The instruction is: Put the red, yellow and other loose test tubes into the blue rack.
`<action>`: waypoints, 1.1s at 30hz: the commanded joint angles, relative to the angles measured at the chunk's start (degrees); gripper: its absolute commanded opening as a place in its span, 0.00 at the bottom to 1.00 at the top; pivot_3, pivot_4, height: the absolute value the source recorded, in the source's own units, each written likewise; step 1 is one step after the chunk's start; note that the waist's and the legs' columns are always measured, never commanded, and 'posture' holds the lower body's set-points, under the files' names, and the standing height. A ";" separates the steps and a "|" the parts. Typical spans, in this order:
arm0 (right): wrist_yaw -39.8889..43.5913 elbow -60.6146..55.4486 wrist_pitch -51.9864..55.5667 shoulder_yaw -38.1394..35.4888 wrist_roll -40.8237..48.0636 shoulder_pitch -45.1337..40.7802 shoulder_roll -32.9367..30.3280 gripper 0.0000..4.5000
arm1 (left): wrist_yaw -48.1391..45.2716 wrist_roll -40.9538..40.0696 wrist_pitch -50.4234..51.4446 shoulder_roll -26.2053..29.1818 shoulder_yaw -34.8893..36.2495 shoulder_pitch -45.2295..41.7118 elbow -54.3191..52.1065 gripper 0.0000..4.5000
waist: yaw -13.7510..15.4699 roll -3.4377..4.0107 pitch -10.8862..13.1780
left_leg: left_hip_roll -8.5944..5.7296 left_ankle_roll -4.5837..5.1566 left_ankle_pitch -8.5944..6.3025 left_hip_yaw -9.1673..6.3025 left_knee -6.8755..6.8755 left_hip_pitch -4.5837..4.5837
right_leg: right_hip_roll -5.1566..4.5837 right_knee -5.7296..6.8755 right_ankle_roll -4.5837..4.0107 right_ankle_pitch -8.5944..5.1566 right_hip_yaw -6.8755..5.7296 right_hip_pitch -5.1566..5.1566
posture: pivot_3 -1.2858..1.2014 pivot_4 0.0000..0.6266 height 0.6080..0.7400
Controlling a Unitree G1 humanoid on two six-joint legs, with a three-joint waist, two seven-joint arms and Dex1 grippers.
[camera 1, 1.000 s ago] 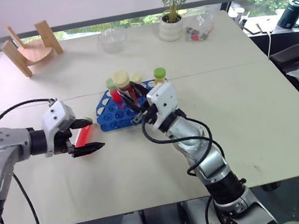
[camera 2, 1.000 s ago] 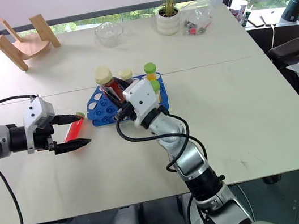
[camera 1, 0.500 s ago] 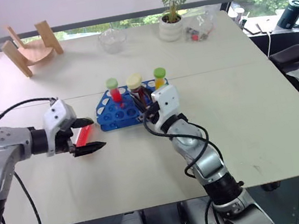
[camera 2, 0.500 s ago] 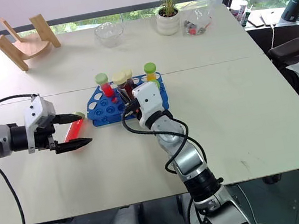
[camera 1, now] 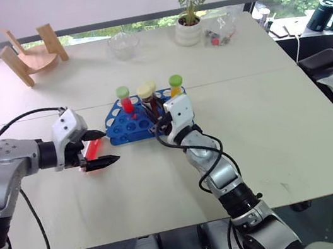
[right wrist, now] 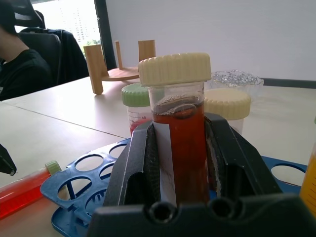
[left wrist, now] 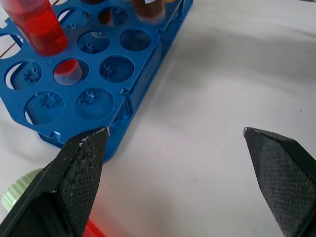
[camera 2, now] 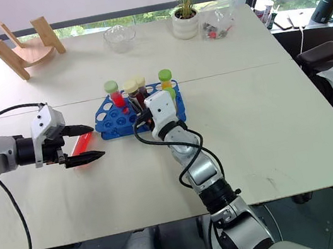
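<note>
Right claw (right wrist: 180, 163) pinches cylindrical clear brown tube (right wrist: 178, 143), ridged cream cap.

The right hand (camera 1: 157, 116) covers the near edge of the blue rack (camera 1: 121, 127), and the lower part of the brown tube (right wrist: 178, 148) sits hidden between its fingers (right wrist: 140, 163), so whether the tube's base has entered a hole cannot be told. The red tube (camera 1: 92, 151) on the bench (camera 1: 163, 182) lies partly behind the left hand (camera 1: 101, 148) (in the left wrist view only its green cap (left wrist: 17, 191) and a sliver of red show, cut by the frame's edge). A seated person (right wrist: 22, 64) at the bench is cropped at the picture's border.
</note>
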 commanded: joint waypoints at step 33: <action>42.14 -45.49 49.74 -4.06 42.85 -5.21 -41.64 0.99 | -17.52 32.01 20.42 -11.66 -40.03 -57.98 64.90 1.00 | -1.07 -0.04 0.05 | -0.09 0.31 -0.16 -0.22 0.05 -0.26 | 0.05 -0.06 0.02 -0.09 -0.15 -0.15 | 0.52 0.24 1.00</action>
